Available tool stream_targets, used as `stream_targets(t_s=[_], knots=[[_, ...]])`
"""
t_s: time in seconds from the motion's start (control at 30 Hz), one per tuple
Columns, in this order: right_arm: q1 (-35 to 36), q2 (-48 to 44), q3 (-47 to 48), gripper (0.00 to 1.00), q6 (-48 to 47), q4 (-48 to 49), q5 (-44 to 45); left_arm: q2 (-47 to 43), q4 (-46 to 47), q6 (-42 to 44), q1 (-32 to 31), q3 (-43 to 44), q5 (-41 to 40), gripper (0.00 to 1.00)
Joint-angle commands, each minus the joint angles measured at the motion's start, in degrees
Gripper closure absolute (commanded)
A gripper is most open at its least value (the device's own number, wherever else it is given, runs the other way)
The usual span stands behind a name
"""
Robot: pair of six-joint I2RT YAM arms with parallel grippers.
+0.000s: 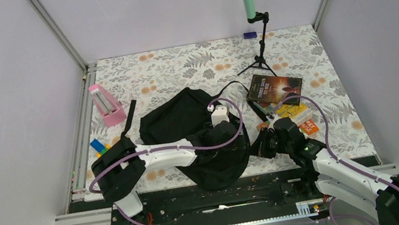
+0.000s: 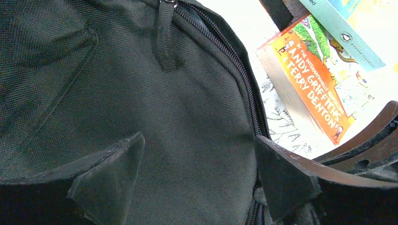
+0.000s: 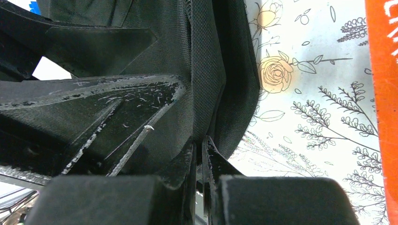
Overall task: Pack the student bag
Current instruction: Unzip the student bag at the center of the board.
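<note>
The student bag (image 1: 186,120), a large soft black fabric backpack, lies slumped in the middle of the floral-patterned table cloth (image 1: 178,67), just ahead of my two bases. It is limp woven cloth. I judge it light but floppy, so it will sag and fold wherever I don't support it, and its mouth won't stand open by itself. The firmest places to take hold look to be the seamed rim beside the black zip track (image 2: 234,70) and the webbing straps.

My right gripper (image 3: 199,145) is pressed together on a fold of the bag's edge at its right side. My left gripper (image 2: 199,143) hangs over the bag's panel, jaws spread wide and gripping nothing. Just beside the bag lies an orange paperback book (image 2: 319,89), with a dark-covered book (image 1: 274,88) beyond it.
</note>
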Motion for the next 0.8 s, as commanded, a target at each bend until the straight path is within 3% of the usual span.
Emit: stream_targets(t_s=[0.0,0.6,0.77], knots=[[0.3,-0.4,0.1,1.00,-0.8,-1.7,0.3,-3.0,4.0,-0.9,0.3,-1.0,-1.8,0.09],[0.3,-1.1,0.2,1.00,-1.0,-2.3,0.5,4.7,0.1,1.1,-0.1,6.4,0.3,0.09],[0.2,-1.7,0.1,1.00,-0.9,-2.7,0.8,5.2,-1.2,1.1,0.0,6.6,-0.3,0.19]])
